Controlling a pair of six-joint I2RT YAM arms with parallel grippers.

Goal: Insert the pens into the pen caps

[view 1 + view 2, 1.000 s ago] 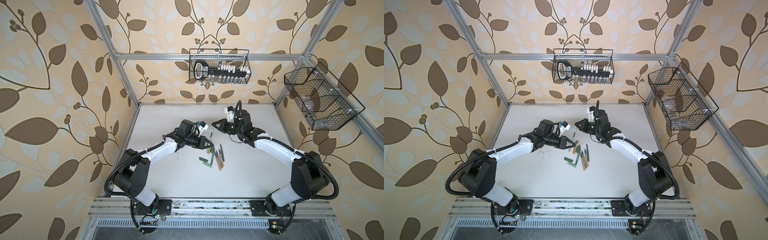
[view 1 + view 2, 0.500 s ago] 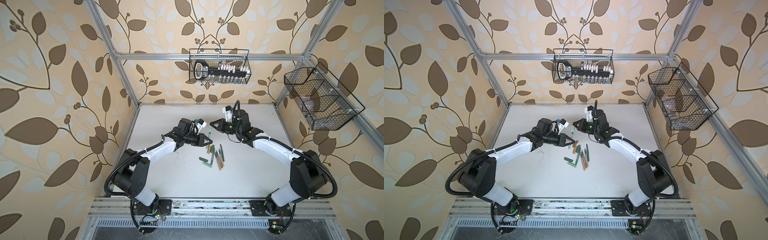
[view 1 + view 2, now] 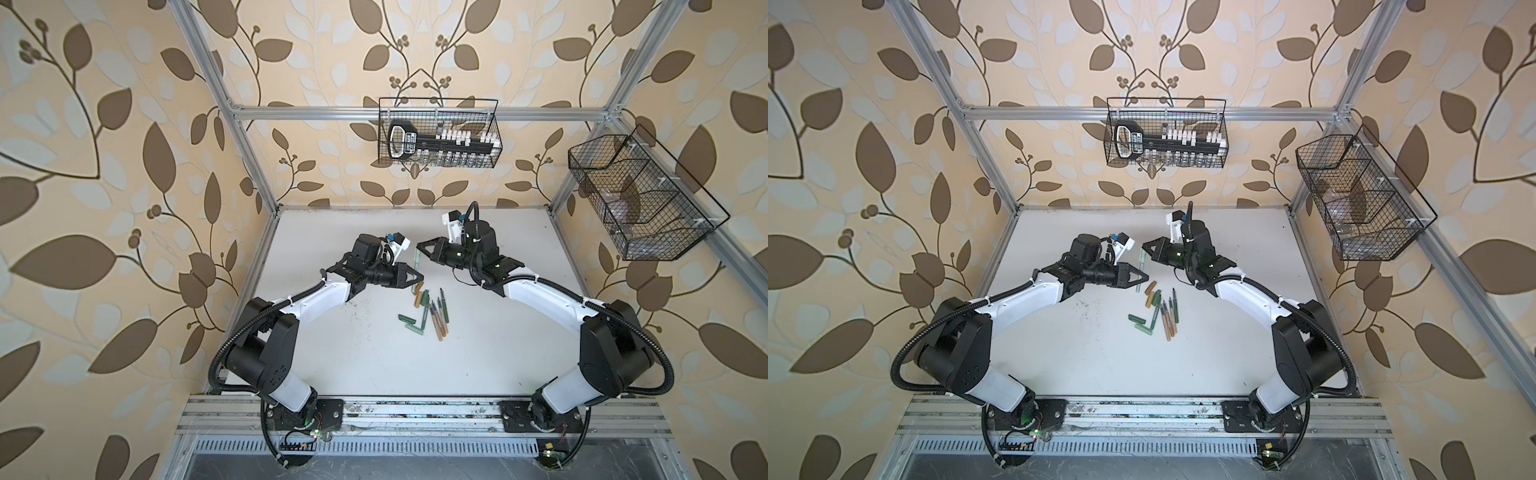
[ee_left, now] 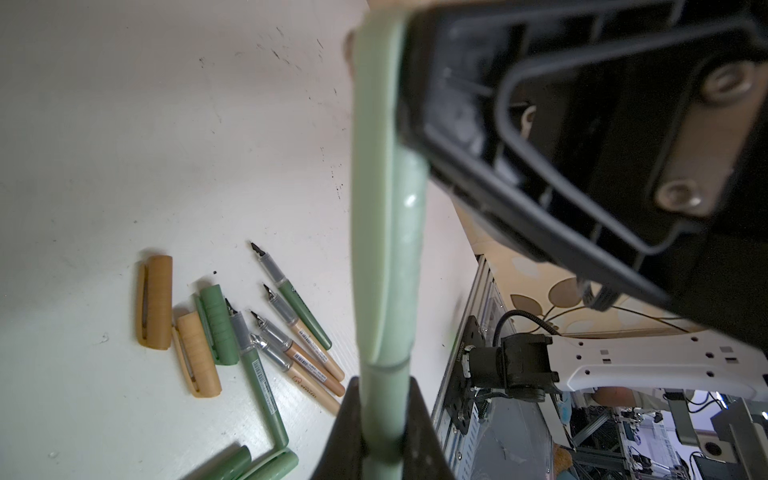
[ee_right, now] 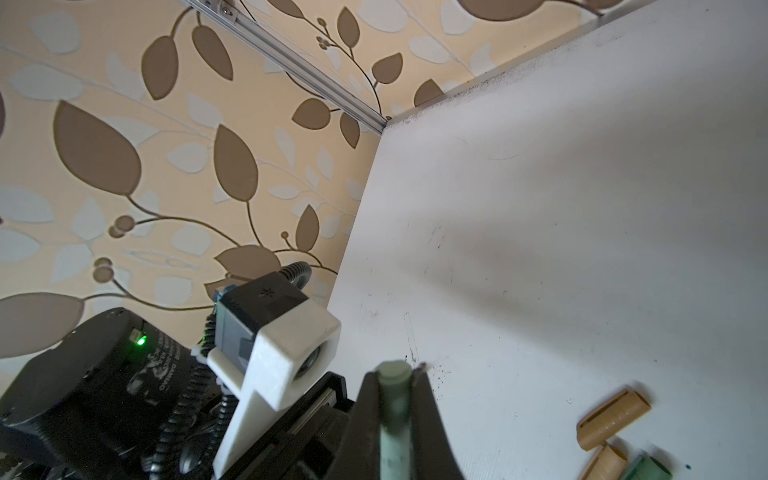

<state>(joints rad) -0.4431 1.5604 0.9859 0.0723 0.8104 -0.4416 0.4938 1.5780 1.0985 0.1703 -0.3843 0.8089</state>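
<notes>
Left gripper (image 3: 417,277) clamped tight on the barrel of pale mint pen (image 4: 383,399). The right gripper (image 3: 420,246), tip almost meeting the left tip, is pinched on mint cap (image 4: 384,208). Cap looks seated on the pen, but the seam is blurry, so not sure. Loose pens (image 3: 435,311) and caps (image 3: 419,296) lie on white table (image 3: 353,353) just beside the left gripper tip, on the base side.

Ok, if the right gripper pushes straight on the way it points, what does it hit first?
Probably the left wrist camera, right ahead of the right gripper in a top view; relative height is unclear.
</notes>
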